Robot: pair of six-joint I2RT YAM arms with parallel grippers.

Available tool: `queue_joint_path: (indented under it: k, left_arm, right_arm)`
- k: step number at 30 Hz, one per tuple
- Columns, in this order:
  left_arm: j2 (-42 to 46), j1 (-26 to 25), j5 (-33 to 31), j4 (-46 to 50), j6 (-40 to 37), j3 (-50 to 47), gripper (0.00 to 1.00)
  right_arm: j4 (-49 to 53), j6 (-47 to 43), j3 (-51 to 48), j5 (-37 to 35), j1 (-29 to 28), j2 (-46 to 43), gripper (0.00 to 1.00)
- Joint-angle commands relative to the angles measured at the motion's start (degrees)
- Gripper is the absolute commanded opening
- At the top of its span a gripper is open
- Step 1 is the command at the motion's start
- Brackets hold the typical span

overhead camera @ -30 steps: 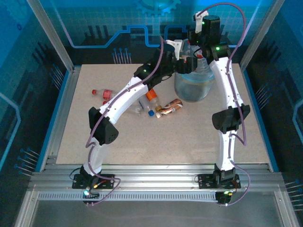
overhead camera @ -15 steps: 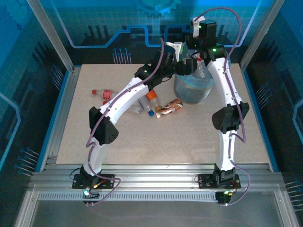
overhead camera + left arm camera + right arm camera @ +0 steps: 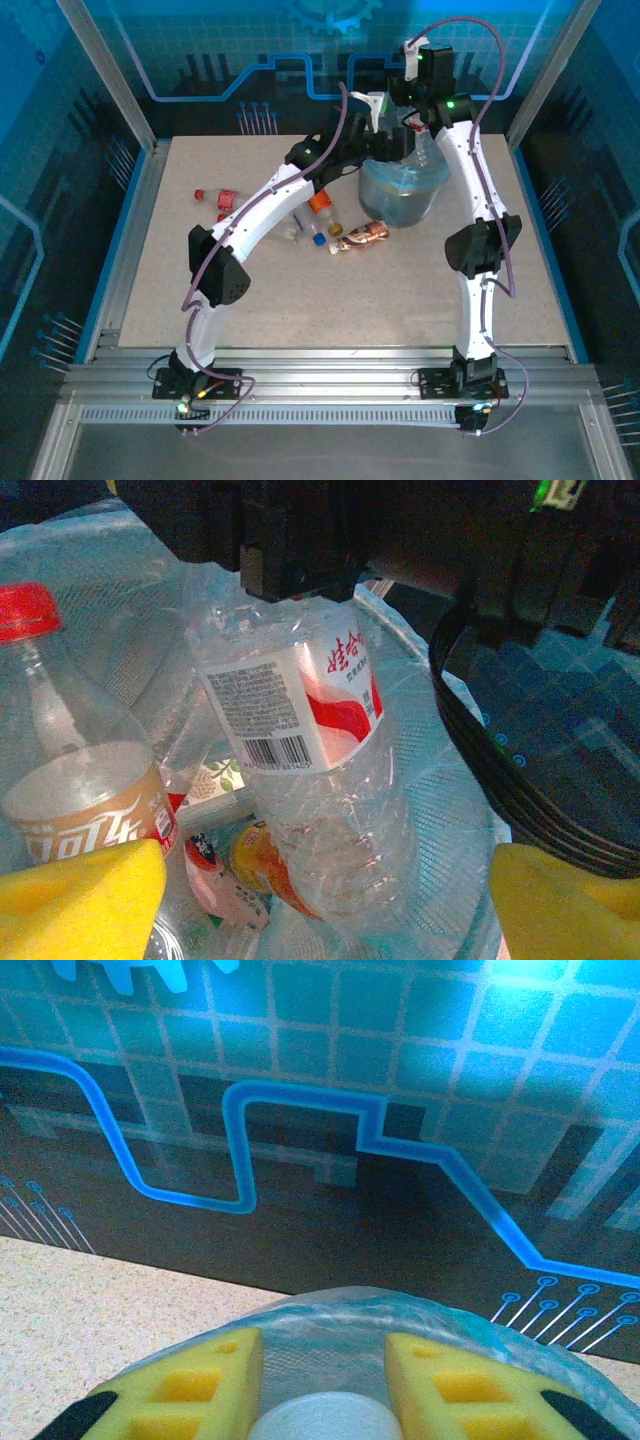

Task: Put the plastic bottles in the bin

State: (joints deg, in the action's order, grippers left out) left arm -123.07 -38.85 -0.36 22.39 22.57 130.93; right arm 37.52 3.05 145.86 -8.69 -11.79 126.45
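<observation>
- Table point(image 3: 250, 300): pale speckled top. Both arm bases are at its near edge.
- Left arm point(image 3: 262, 205): white, arcs from near-left up toward the far middle and ends at the bin.
- Right arm point(image 3: 478, 200): stands tall on the right, with its wrist bent over above the bin.
- Bin point(image 3: 405, 205): round and lined with a pale blue bag. It sits at the far middle-right of the table, between the two arm ends. The left wrist view shows its mesh wall behind the bag.
- Left gripper point(image 3: 325, 905): over the bin mouth, looking in. Its yellow pads point(image 3: 80, 900) stand wide apart and clamp nothing.
- Right gripper point(image 3: 325, 1390): its yellow fingers point(image 3: 190, 1385) are closed on the white cap point(image 3: 325, 1422) of a bottle, with the bag's rim just below.
- White-labelled bottle point(image 3: 300, 760): clear and crumpled, with a red swoosh and a barcode. It hangs upright by its top from the dark right gripper, its body down inside the bin.
- Red-capped bottle point(image 3: 60, 770): tan label, standing tilted in the bin just left of the hanging one. More coloured labels lie at the bin's bottom.
- Copper-labelled bottle point(image 3: 360, 236): lying on the table, just near-side of the bin.
- Blue-capped bottle point(image 3: 308, 229): clear, lying beside the left arm.
- Orange-capped bottle point(image 3: 320, 201): partly under the left arm.
- Red-labelled bottle point(image 3: 226, 198): on the left part of the table, well apart from the bin.
</observation>
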Motion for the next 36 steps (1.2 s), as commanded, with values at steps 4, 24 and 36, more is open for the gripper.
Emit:
queue_joint_path:
  k: [4, 24, 36]
  left_arm:
    - [3.31, -0.1, -1.35, -1.59, 0.21, -4.68, 0.85]
    - [5.64, 2.0, -2.89, -3.14, -0.01, -6.77, 0.85]
    - [8.49, 4.16, -5.03, -5.17, 3.59, -13.27, 0.85]
  right_arm:
    - [2.99, 0.56, -1.72, 1.28, 1.48, 0.28, 0.18]
    - [-21.82, 1.46, -21.1, 2.9, 1.16, -13.34, 0.14]
    - [-43.78, 6.48, -42.09, 12.89, 1.38, -24.35, 0.12]
